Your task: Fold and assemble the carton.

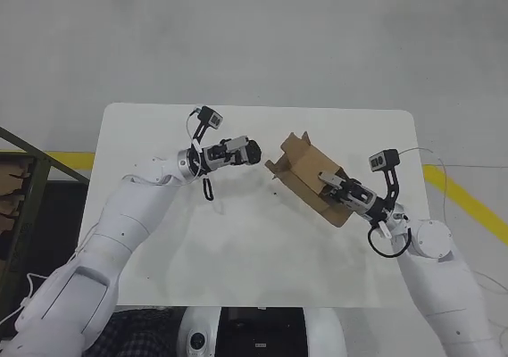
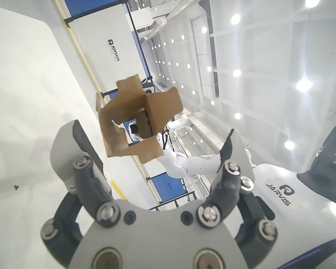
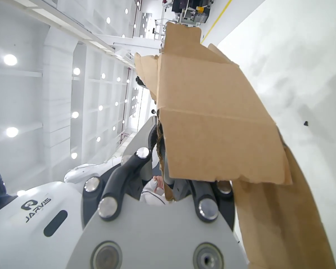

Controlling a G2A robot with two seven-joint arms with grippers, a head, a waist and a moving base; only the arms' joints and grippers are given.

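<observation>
A: Which way did the carton [image 1: 307, 170] lie?
B: Diagonally over the white counter [image 1: 236, 259], its flapped open end facing the left tool [image 1: 255, 152], which stood spread and empty. The right tool [image 1: 336, 187] clamped its brown corrugated wall at the other end.

Left arm bent at elbow, forearm reaching out; left gripper [image 1: 254, 151] empty, fingers [image 2: 82, 141] spread wide. Right arm folded inward, wrist cocked; right gripper [image 1: 333, 184] pinches a wall of the carton [image 1: 305, 168], at the end away from the left fingertips.
</observation>
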